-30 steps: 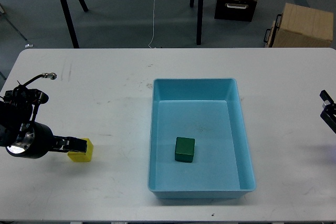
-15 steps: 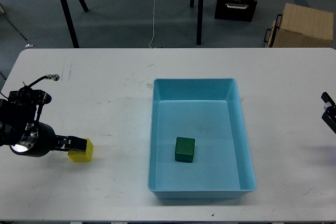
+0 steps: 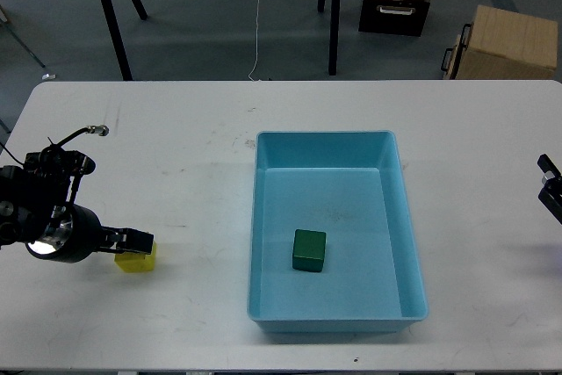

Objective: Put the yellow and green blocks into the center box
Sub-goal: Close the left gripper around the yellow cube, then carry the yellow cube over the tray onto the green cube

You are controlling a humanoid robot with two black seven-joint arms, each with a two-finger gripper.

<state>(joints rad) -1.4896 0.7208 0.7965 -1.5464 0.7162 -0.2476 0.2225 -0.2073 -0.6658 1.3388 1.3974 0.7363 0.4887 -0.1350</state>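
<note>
At the bench's (image 3: 176,173) left edge, the left hand (image 3: 132,241) is closing on the yellow block (image 3: 137,260) — having slid to the right over the last second. Green block (image 3: 309,249) is sitting inside the box (image 3: 410,243). Right hand (image 3: 551,189) — grip state indiscernible.

Bare surface (image 3: 193,182) between left gripper (image 3: 132,242) and box (image 3: 413,243); only the box wall rises in the way. Inside, 1 green block (image 3: 309,249) near the middle, open floor around it.
</note>
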